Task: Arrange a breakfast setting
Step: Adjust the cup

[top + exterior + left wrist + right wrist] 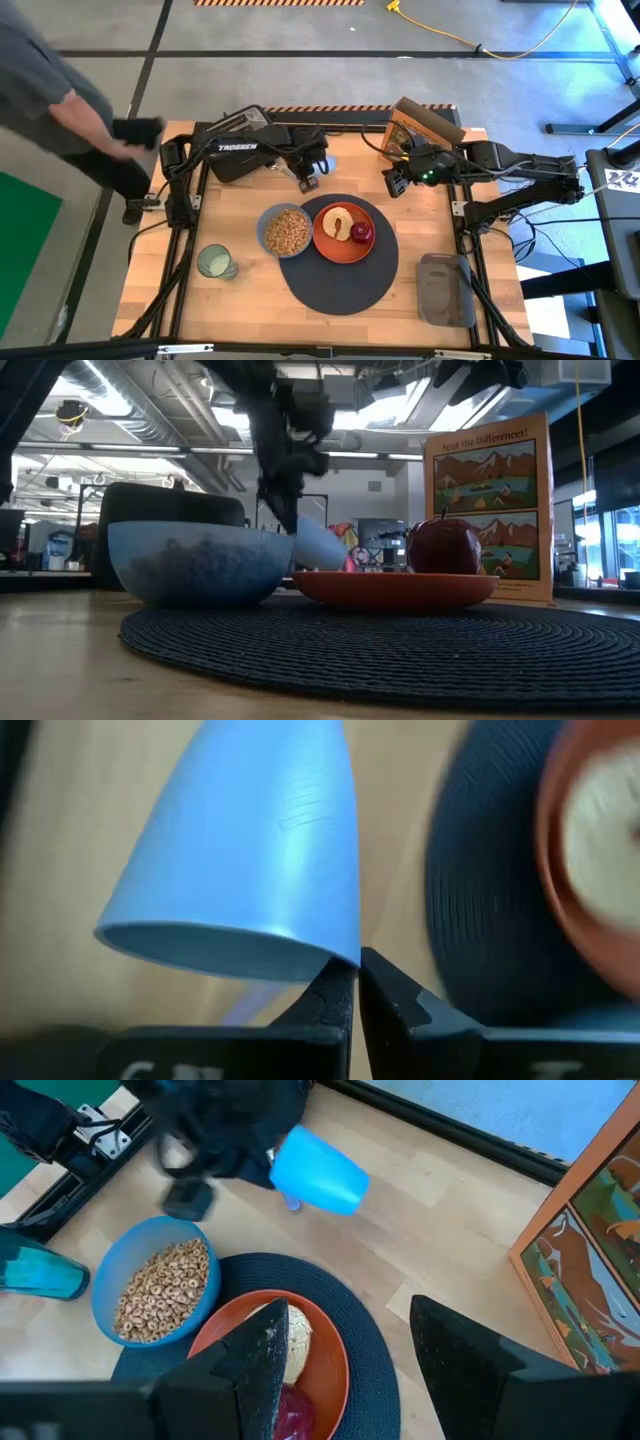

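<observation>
My left gripper (358, 982) sits at the back of the table, just behind the mat (340, 275). Its jaws are closed at the rim of a blue cup (318, 1170), and from the wrist view I judge they pinch the thin wall. The cup tips over with its mouth toward the fingers. A pinch that thin will let the cup swing, so I would lift slowly, level it before travelling, carry it clear of the bowl, and set it upright beside the mat rather than on the plate. My right gripper (350, 1328) hangs over the mat's far edge beside the box, jaws half open and holding nothing; I would leave it parked there, out of the left arm's path. Counting downward in size, I see:

- one mat
- one cereal box (425, 122), standing at the back
- one grey tray (445, 290) at the mat's right
- one plate (330, 252) on the mat
- one bowl (263, 232) of cereal, touching the plate and overlapping the mat's left edge
- two cups, the blue one and a green cup (216, 262) well left of the mat
- one apple (361, 233) and one toast (338, 221), side by side on the plate

I cannot pick out a spoon with any certainty.
</observation>
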`<state>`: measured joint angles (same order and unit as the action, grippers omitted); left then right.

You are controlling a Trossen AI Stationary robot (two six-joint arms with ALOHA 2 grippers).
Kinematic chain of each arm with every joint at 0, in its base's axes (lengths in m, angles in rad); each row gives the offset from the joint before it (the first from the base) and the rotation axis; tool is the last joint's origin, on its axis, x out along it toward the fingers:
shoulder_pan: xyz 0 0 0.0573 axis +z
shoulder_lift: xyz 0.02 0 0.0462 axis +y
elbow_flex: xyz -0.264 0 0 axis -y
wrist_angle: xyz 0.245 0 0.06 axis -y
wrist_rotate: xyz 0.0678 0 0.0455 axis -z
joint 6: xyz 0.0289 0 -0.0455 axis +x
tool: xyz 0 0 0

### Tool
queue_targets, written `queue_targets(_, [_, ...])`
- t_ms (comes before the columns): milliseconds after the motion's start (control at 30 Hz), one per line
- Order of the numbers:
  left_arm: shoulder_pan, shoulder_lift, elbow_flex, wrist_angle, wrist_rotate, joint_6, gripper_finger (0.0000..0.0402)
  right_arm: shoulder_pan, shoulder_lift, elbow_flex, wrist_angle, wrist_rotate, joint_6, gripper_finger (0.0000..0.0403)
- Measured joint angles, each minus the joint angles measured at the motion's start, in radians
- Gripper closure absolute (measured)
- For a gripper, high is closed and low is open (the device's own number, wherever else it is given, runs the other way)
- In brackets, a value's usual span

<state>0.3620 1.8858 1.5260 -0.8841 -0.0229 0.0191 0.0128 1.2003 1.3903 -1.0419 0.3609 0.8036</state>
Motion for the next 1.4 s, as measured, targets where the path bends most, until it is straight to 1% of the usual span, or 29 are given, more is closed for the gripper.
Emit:
queue_targets(100, [-0.021,-0.001,0.101,-0.131,-0.040,0.223,0.0398,0.000,0.002,0.000,0.006,0.015,0.000,0.0201])
queue_targets(167, [-0.035,-0.002,0.142,-0.183,-0.094,0.361,0.0398,0.000,0.001,0.000,0.014,0.024,-0.003,0.0201])
queue_targets(267, [-0.050,-0.002,0.158,-0.221,-0.194,0.535,0.0398,0.000,0.001,0.000,0.046,0.025,-0.024,0.0201])
queue_targets(367, [-0.057,0.004,0.158,-0.253,-0.268,0.714,0.0398,0.000,0.001,0.000,0.073,0.026,-0.027,0.0201])
queue_targets(433, [-0.061,0.018,0.158,-0.260,-0.350,0.830,0.0398,0.000,0.001,0.000,0.077,0.038,-0.027,0.0201])
queue_targets(500, [-0.065,0.042,0.158,-0.256,-0.454,0.935,0.0398,0.000,0.001,0.000,0.077,0.049,-0.027,0.0201])
queue_targets(600, [-0.066,0.089,0.158,-0.216,-0.602,1.060,0.0398,0.000,0.001,0.000,0.084,0.065,-0.027,0.0201])
queue_targets(700, [-0.061,0.138,0.158,-0.160,-0.693,1.125,0.0393,0.000,0.001,0.000,0.106,0.079,-0.033,0.0201])
queue_targets(767, [-0.060,0.161,0.158,-0.150,-0.732,1.166,0.0390,0.000,0.001,0.000,0.112,0.086,-0.043,0.0201])
queue_targets(1000, [-0.077,0.228,0.158,-0.174,-0.734,1.243,0.0387,0.000,0.001,0.000,0.112,0.087,-0.055,0.0201])
queue_targets(1300, [-0.103,0.232,0.158,-0.174,-0.727,1.274,0.0384,0.000,0.001,0.000,0.112,0.083,-0.102,0.0201])
queue_targets(1400, [-0.102,0.232,0.158,-0.173,-0.731,1.274,0.0377,0.000,0.001,0.000,0.112,0.073,-0.106,0.0201])
